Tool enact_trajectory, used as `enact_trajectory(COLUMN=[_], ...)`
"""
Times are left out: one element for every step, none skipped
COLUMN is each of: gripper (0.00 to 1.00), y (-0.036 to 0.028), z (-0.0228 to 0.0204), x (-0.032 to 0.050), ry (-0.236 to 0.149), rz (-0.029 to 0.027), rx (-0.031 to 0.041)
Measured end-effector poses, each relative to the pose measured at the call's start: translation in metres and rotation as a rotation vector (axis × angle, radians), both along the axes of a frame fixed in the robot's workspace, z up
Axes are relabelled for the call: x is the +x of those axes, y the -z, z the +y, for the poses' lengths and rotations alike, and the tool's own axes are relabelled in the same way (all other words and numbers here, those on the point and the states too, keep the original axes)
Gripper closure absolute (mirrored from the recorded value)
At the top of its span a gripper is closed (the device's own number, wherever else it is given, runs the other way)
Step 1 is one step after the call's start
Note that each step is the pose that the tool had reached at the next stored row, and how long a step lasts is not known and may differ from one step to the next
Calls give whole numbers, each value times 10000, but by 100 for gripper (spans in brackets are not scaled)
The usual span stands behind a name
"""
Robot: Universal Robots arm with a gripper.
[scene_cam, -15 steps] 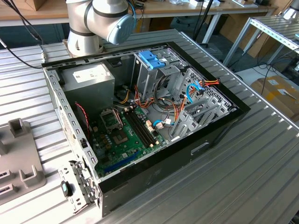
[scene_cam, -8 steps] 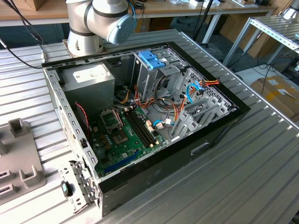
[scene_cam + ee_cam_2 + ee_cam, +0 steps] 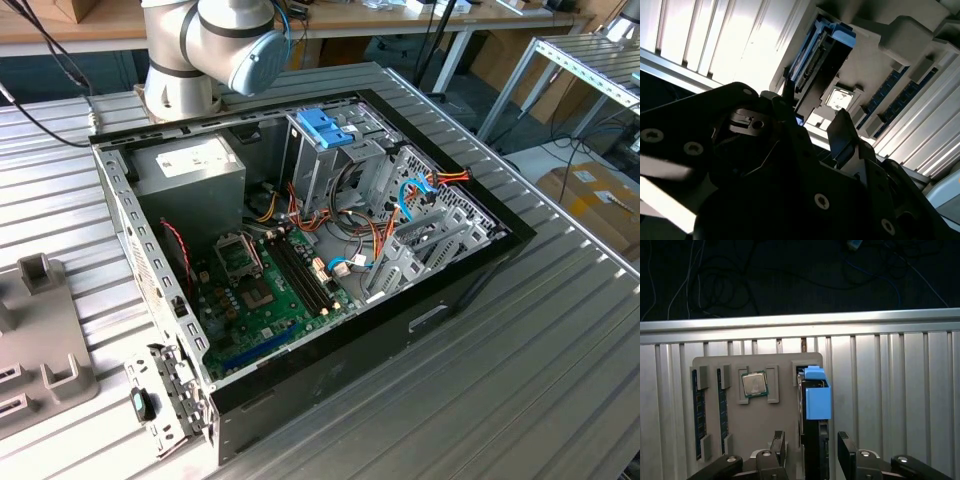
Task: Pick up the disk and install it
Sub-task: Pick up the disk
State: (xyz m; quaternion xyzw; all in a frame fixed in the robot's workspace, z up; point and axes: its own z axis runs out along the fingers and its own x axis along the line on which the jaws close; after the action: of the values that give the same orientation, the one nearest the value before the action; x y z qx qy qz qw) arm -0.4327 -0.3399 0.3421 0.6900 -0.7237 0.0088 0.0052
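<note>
Disk (image 3: 817,397) standing on edge in a slot of the grey fixture tray (image 3: 785,365), blue carrier tab uppermost. My gripper (image 3: 812,437) hangs over it with its fingers (image 3: 779,442) spread apart, one on each flat side of the drive, and neither touches it as far as I can see in the first wrist view. Nothing is held. What worries me from here is the closing: if the fingers are not centred, one pad would meet the drive first and tip it in its slot. A bite on the blue plastic rather than the metal body looks likely to flex or slip. A lift that is not straight could, I judge, bind the drive against the slot walls and drag the tray across the ribbed table (image 3: 900,390). The processor (image 3: 754,384) sits in its pocket just beside the disk's slot, near one finger, so a sloppy approach could knock it; the memory sticks (image 3: 696,410) lie beyond it, well apart. In the exterior view the open computer case (image 3: 450,300) lies on its side. Its tall drive cage (image 3: 310,170), topped by a blue bracket (image 3: 325,128), has orange and blue cables (image 3: 440,180) beside it that I expect would crowd any path into a bay. The motherboard (image 3: 265,290) and power supply (image 3: 190,165) take up the rest of the case floor.
</note>
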Motion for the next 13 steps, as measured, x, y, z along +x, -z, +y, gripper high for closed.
enact_trajectory(gripper=[46, 46, 46, 46, 46, 45, 45, 39, 39, 39, 39, 39, 39], y=[0, 0, 1, 1, 2, 2, 2, 3, 3, 3, 4, 4, 4], z=[0, 0, 0, 0, 0, 0, 0, 0, 0, 0, 0, 0, 0], x=[0, 0, 0, 0, 0, 0, 0, 0, 0, 0, 0, 0, 0], ry=[0, 0, 0, 0, 0, 0, -1, 0, 0, 0, 0, 0, 0], rz=[0, 0, 0, 0, 0, 0, 0, 0, 0, 0, 0, 0, 0], rx=[0, 0, 0, 0, 0, 0, 0, 0, 0, 0, 0, 0, 0])
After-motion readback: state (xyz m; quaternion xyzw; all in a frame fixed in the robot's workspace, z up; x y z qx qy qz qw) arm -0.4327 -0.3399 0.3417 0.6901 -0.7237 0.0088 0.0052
